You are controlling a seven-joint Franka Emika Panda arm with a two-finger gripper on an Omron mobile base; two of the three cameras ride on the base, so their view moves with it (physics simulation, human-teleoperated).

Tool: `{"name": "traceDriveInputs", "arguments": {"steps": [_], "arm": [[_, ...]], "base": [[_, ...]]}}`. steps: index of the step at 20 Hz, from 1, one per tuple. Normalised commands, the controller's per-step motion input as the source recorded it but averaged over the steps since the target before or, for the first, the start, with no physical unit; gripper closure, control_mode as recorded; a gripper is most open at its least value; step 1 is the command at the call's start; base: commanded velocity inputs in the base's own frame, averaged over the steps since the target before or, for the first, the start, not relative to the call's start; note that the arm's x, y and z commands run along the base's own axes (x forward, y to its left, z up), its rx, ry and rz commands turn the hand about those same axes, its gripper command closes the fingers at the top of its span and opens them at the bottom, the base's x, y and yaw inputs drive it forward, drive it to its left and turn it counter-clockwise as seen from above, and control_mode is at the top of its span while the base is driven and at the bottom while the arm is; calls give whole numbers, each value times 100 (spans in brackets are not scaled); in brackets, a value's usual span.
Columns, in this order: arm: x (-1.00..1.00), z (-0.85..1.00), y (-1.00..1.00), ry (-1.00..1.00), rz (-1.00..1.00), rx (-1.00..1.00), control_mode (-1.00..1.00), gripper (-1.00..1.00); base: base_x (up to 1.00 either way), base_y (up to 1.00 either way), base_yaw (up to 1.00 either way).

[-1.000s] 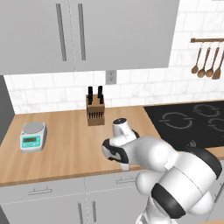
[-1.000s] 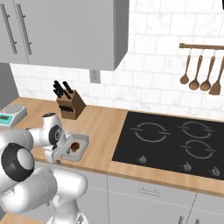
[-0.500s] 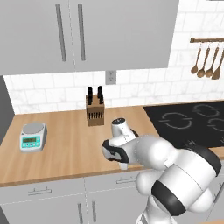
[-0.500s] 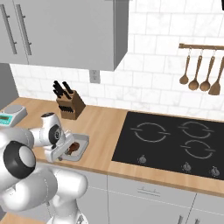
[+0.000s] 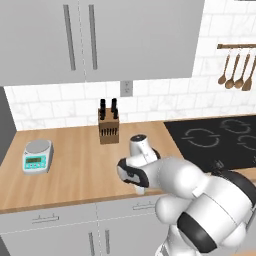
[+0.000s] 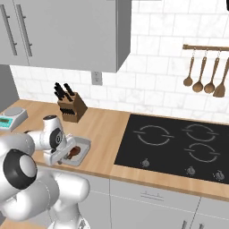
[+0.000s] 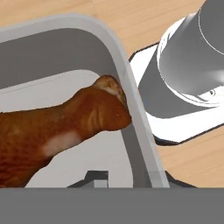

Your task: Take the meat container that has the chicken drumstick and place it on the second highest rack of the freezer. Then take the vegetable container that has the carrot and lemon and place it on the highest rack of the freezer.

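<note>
Since a second ago the arm has sunk a little lower over the meat tray [image 6: 77, 153], and the claw [image 6: 54, 157] has drawn its jaws in; the bench [image 6: 105, 129] and everything on it lie as before. In the hand view the tray's grey side wall [image 7: 131, 109] runs up just beside the claw's tips, with the chicken drumstick [image 7: 57, 131] lying inside the tray, its end against that wall. The jaws are hidden at the bottom edge, so whether they now clamp the wall or only stand about it cannot be told.

From the right base view the tray sits near the bench's front edge, directly under the claw. Bare wood lies between the claw and the black hob [image 6: 176, 147] on one side. Behind the claw, well apart, the knife block [image 6: 71, 107] stands by the tiled wall, and the kitchen scale [image 5: 38, 156] rests far off on the other side. Grey wall cabinets [image 5: 100, 40] hang high above, leaving clear height over the claw.
</note>
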Motion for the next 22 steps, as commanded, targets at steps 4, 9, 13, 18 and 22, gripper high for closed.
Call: {"name": "traceDriveInputs", "arguments": {"steps": [4, 9, 13, 18, 22], "arm": [[-53, -12, 0, -17, -4, -3, -100, 100], [-30, 11, 0, -1, 1, 0, -100, 100], [-1, 47, 0, 0, 8, -3, -100, 100], [-10, 78, 0, 0, 14, -4, -100, 100], [-24, 99, 0, 0, 28, 0, -100, 100]], "base": [[0, 0, 0], [0, 0, 0], [0, 0, 0], [0, 0, 0], [0, 0, 0]]}}
